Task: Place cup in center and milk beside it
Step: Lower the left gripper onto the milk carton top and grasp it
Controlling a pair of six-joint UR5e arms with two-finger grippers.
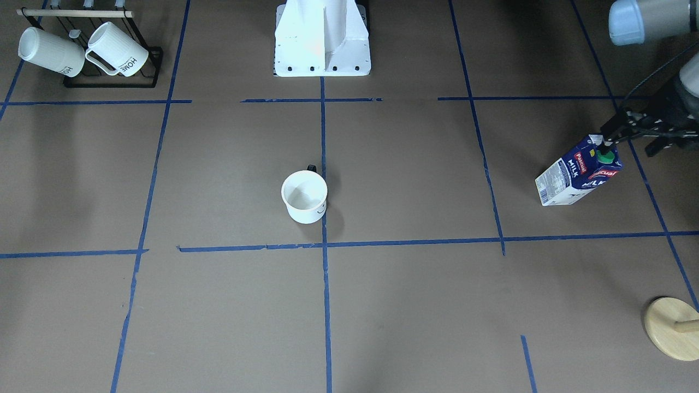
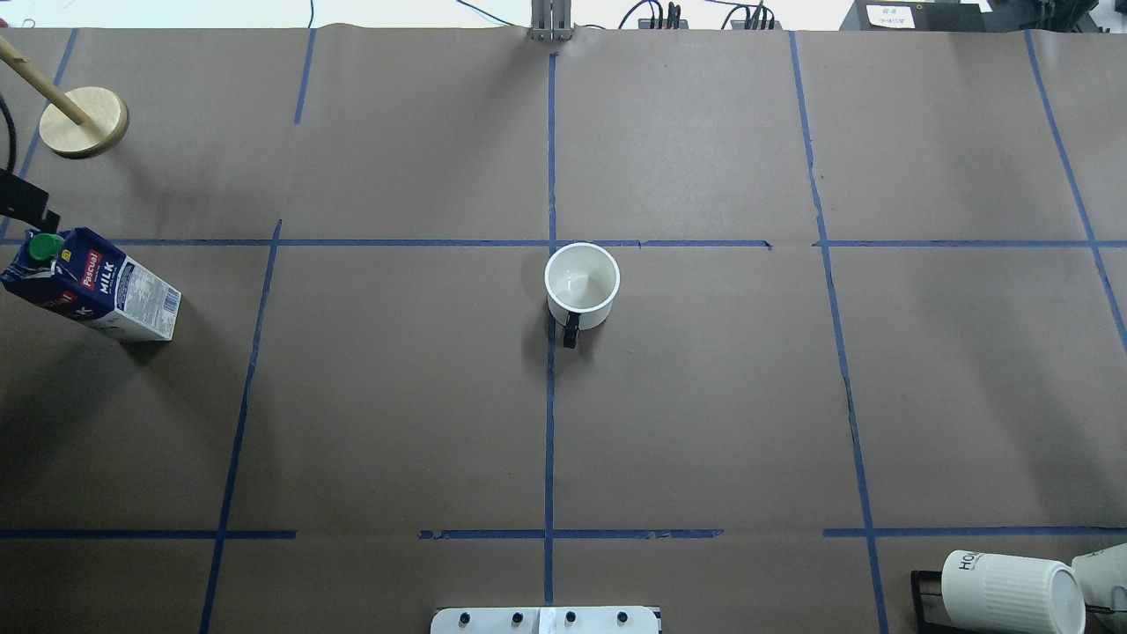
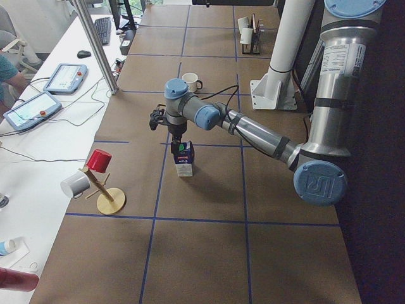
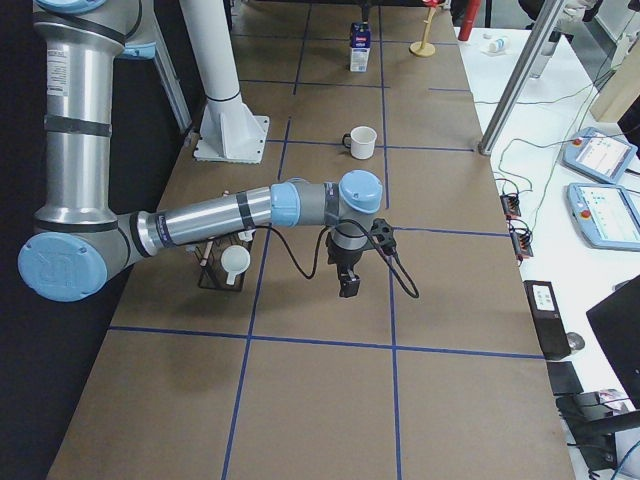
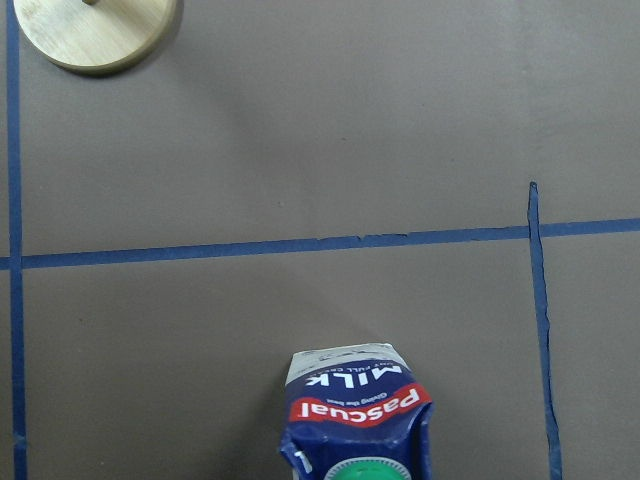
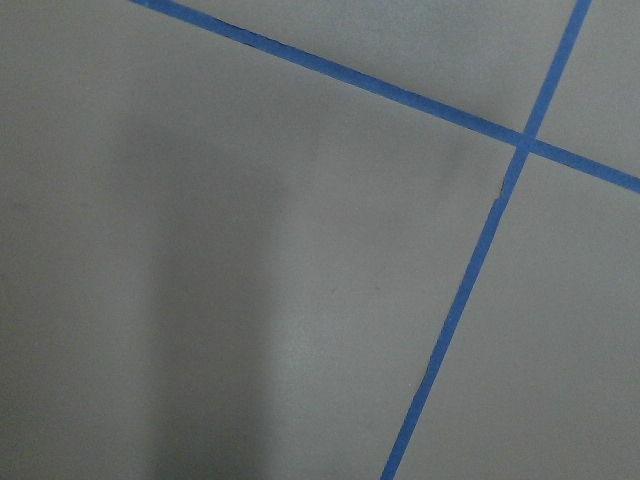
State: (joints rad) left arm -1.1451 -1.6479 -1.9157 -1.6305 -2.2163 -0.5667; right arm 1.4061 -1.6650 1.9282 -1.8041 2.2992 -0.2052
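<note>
Cup at the center, milk far off under the left gripper.

The cup (image 2: 581, 286) stands upright at the center (image 2: 551, 244), just beside the crossing, its black handle over the long tape line (image 2: 549, 423). The milk (image 2: 88, 283) stands well apart, near the left end of the table (image 2: 704, 396), close to a round wooden stand (image 2: 84, 121). The left gripper (image 3: 178, 140) hangs right over the carton's top and perhaps touches its ridge; its fingers are wide open. The right gripper (image 4: 347, 288) hangs above the table near the mug rack (image 4: 222, 270), wide open too.
</note>
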